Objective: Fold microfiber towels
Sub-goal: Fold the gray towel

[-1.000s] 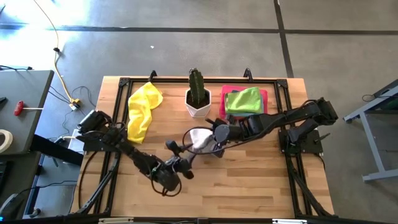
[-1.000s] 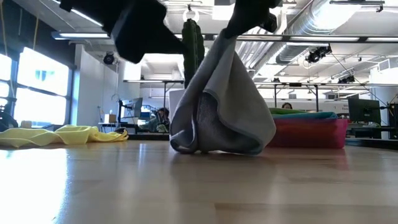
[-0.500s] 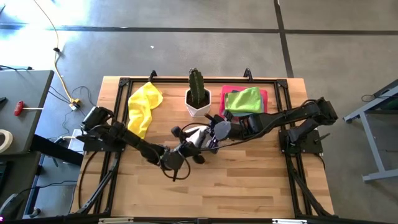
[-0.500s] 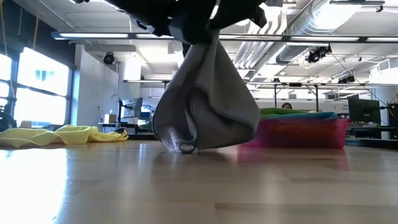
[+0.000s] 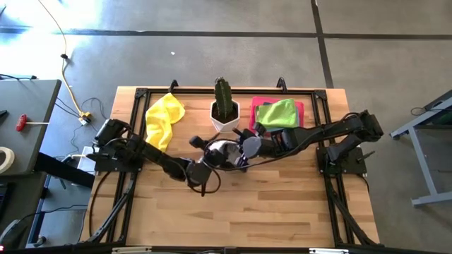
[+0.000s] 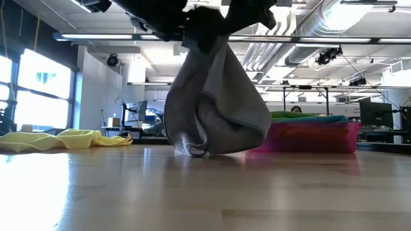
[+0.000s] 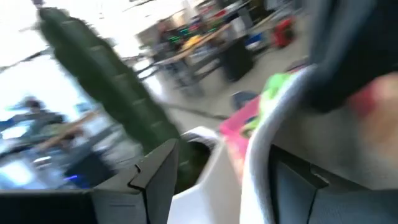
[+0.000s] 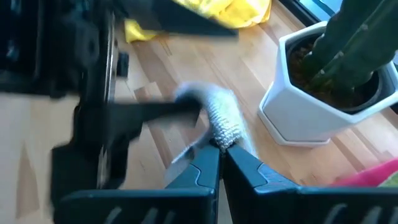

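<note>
A grey microfiber towel (image 6: 215, 109) hangs bunched at the table's middle, its lower end (image 6: 196, 152) resting on the wood. My right gripper (image 8: 221, 152) is shut on its top, coming from the right (image 5: 238, 152). My left gripper (image 5: 207, 156) stands open and level right beside the towel's left side. In the left wrist view a pale towel edge (image 7: 255, 168) runs between its fingers. A yellow towel (image 5: 162, 120) lies crumpled at the far left. A lime green towel (image 5: 277, 113) rests on the pink tray (image 5: 300, 107). My right gripper pinches a gathered bit of the grey towel's top (image 8: 221, 127) between its two fingers, slanting down from the table's right. The towel hangs slack below the fingers in loose folds, with only its lower end on the table. My left gripper's fingers (image 7: 155, 180) straddle a towel edge; I cannot tell whether they touch it.
A cactus in a white pot (image 5: 224, 113) stands just beyond the grey towel, close to both grippers. The pink tray (image 6: 321, 138) sits at the far right. Bare wood stretches along the table's near half (image 5: 247, 212).
My left gripper has swung from the table's near side up and toward the far edge, rolling as it came, and now stands at the hanging grey towel. The towel's lower part has shifted slightly toward the left. My right gripper has kept its hold.
</note>
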